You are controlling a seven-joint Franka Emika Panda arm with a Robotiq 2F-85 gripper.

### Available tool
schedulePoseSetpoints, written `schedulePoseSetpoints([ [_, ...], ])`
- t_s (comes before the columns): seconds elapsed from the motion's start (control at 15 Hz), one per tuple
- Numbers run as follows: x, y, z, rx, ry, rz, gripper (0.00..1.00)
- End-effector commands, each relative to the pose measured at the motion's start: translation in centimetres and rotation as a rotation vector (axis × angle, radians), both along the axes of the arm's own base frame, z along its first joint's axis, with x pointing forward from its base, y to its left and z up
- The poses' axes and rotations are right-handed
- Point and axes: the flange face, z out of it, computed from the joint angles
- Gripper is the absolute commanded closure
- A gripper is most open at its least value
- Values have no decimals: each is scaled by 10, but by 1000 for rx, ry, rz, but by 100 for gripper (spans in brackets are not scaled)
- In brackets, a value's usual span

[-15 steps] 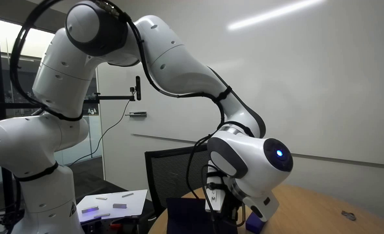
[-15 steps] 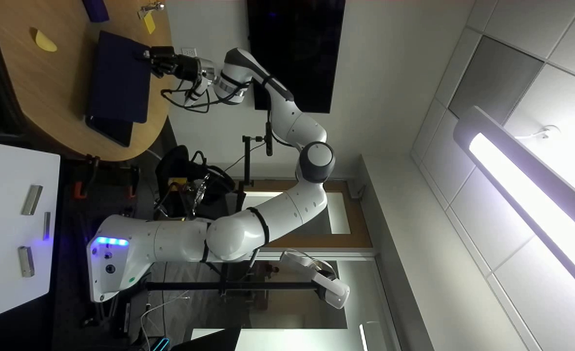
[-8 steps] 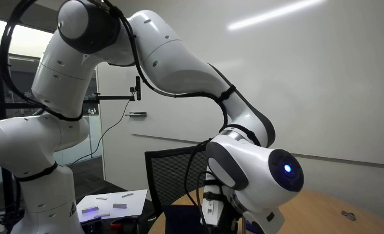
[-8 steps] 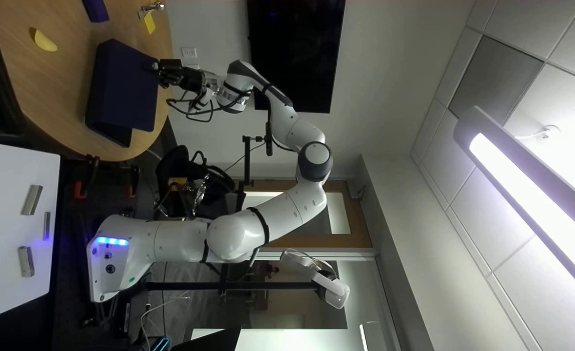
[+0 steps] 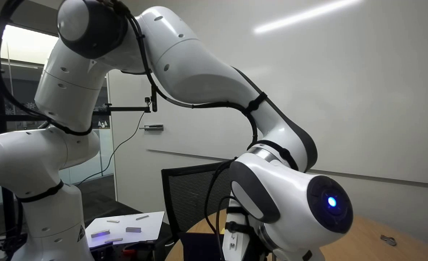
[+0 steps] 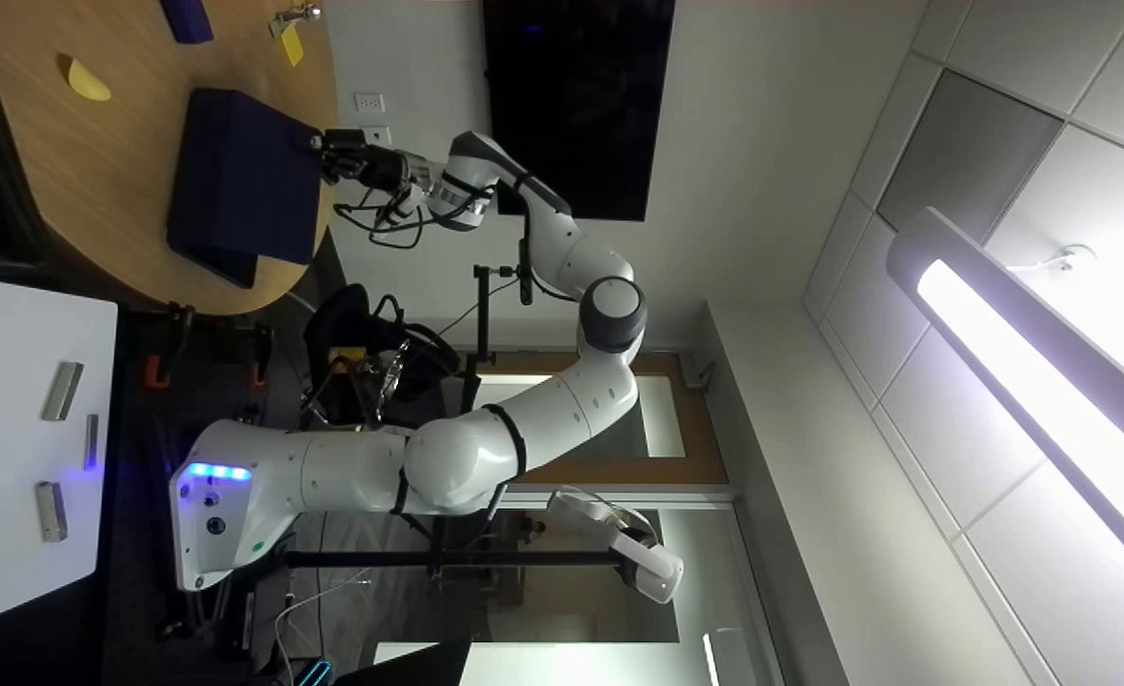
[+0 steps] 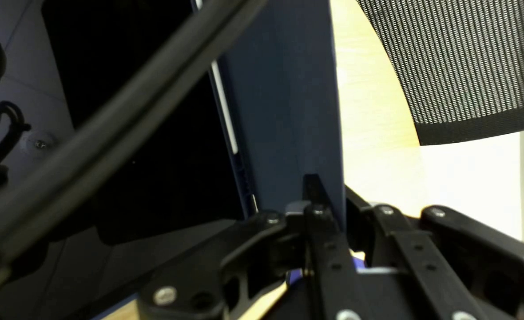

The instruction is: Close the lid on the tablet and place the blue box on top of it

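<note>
The tablet is a dark navy slab with its lid (image 6: 271,195) raised at an angle from the table in an exterior view. It also shows at the bottom edge of an exterior view (image 5: 199,248). In the wrist view, the navy lid panel (image 7: 284,111) stands beside a glossy black face (image 7: 173,178). My gripper (image 6: 316,145) is shut on the lid's edge; in the wrist view the edge runs between the two fingers (image 7: 336,191). The blue box (image 6: 187,19) sits on the table apart from the tablet. A blue-purple patch shows between the finger links.
A round wooden table (image 6: 95,143) carries yellow paper notes (image 6: 88,81) and a small metal object (image 6: 295,17). A black mesh chair (image 5: 199,195) stands by the table. A white board with several metal bars (image 6: 19,381) lies near the robot base.
My gripper has moved up and toward the robot base with the lid edge in its fingers. The lid has tilted up further. The blue box has not moved.
</note>
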Motion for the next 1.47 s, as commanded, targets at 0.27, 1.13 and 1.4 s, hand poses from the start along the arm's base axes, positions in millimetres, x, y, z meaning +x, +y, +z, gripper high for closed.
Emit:
schedulePoseSetpoints([
  [0.27, -4, -15, -10, 54, 15, -27, 98],
  [1.13, -25, -53, -25, 63, 37, -99, 98],
  [1.4, -24, -51, -29, 66, 54, -95, 59],
])
